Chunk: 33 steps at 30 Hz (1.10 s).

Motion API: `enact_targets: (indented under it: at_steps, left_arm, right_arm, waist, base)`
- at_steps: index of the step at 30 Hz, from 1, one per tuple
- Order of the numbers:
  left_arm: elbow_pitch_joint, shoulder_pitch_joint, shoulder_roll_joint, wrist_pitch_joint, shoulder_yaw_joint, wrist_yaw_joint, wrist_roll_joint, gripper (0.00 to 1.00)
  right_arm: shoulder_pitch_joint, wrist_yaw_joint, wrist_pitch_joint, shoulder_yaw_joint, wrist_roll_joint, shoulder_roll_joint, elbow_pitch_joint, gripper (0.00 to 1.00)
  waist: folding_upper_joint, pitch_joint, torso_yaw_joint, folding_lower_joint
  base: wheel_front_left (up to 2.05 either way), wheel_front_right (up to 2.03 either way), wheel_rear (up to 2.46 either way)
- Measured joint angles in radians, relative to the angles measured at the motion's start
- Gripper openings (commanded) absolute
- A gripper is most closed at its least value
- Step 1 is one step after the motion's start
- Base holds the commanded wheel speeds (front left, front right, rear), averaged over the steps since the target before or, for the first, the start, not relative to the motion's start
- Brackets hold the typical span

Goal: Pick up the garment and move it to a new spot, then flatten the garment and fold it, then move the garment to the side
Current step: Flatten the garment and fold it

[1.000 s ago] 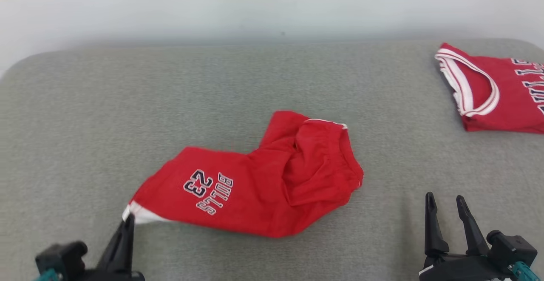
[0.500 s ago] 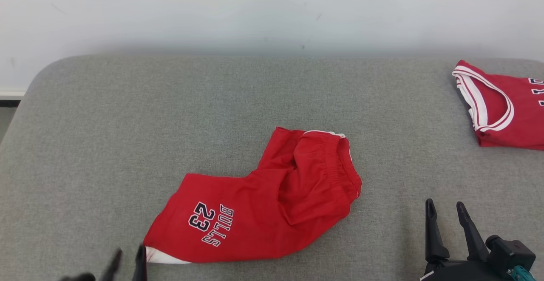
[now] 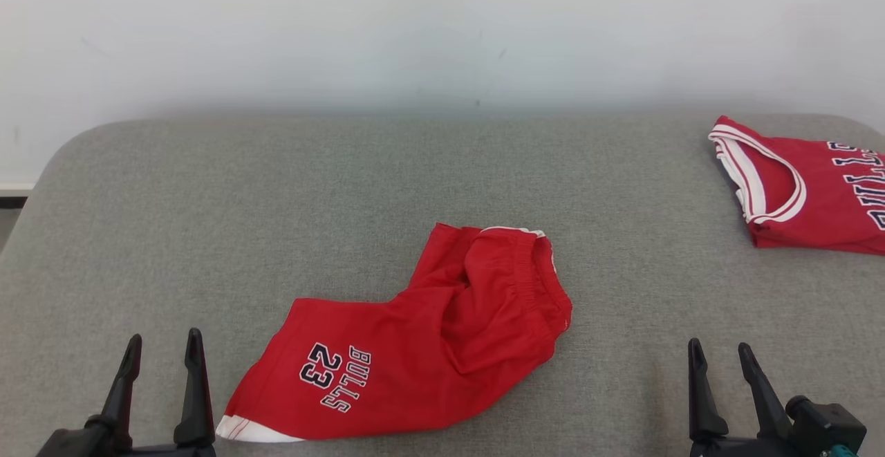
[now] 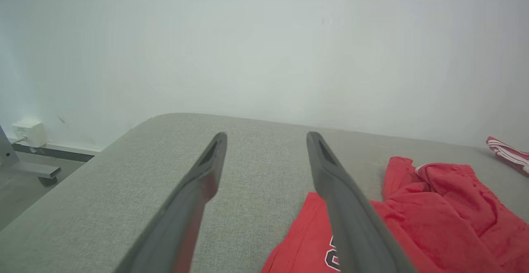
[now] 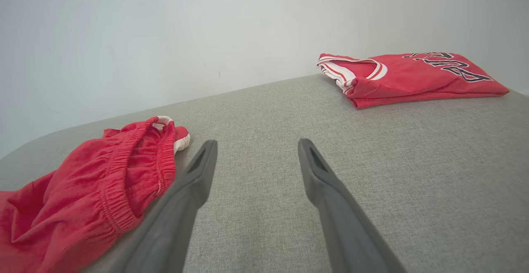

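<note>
**Gripper state.** The left gripper (image 3: pixel 164 336) and the right gripper (image 3: pixel 718 344) both stand with jaws wide. Neither pair holds cloth.

**Position of the garment.** The red shorts (image 3: pixel 415 360) lie on the grey padded tabletop (image 3: pixel 415 166), between the two pairs of jaws and nearer the left pair. The white-trimmed hem (image 3: pixel 249 431) lies just beside the left jaws, on their inner side and apart from them. The elastic waistband (image 3: pixel 536 284) lies ahead of both pairs, well apart from the right jaws.

**Orientation.** The long axis runs diagonally from the hem beside the left jaws forward toward the right-hand side. The waistband end points away from the robot and the leg end points back toward the left jaws. The printed leg lies fairly flat. The waist end is bunched and doubled over itself.

**Hazards, as judged.**
- Folding before flattening is likely to trap the bunched waist end and leave a lopsided fold.
- A pinch at the waist end may catch only the top layer, because the layers overlap there. The layers beneath would then drag and twist.
- Pulling on the hem with the left jaws alone would probably slide the whole garment instead of stretching it.
- Jaws driven too low may snag the tabletop covering.
- A folded red jersey (image 3: pixel 809 194) lies far ahead of the right jaws. Moving the shorts to that side risks disturbing it.
</note>
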Motion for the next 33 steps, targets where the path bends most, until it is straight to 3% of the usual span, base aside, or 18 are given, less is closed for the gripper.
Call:
enact_targets:
  at_steps: [7, 15, 23, 33]
  left_arm:
    - [-0.015, 0.025, -0.072, 0.000, 0.089, -0.082, 0.105, 1.00]
    - [0.003, 0.052, -0.140, 0.000, 0.156, -0.136, 0.172, 1.00]
    - [0.017, 0.050, -0.177, 0.000, 0.176, -0.162, 0.216, 1.00]
    - [0.049, 0.007, -0.208, 0.000, 0.158, -0.180, 0.238, 1.00]
  right_arm:
    - [0.027, 0.000, 0.008, 0.009, 0.006, -0.006, -0.001, 1.00]
    - [0.038, 0.000, 0.018, 0.064, 0.009, -0.018, -0.001, 1.00]
    - [-0.071, 0.000, 0.052, 0.235, 0.018, -0.066, 0.024, 1.00]
    - [-0.235, 0.000, 0.078, 0.346, 0.060, -0.101, 0.217, 1.00]
  waist:
    - [0.0000, -0.018, -0.017, 0.0000]
    - [0.0000, -0.031, -0.018, 0.0000]
    - [0.0000, -0.036, 0.010, 0.0000]
    - [0.0000, -0.017, 0.102, 0.0001]
  base:
    - [0.00, 0.00, 0.00]
    - [0.00, 0.00, 0.00]
    - [0.00, 0.00, 0.00]
    - [0.00, 0.00, 0.00]
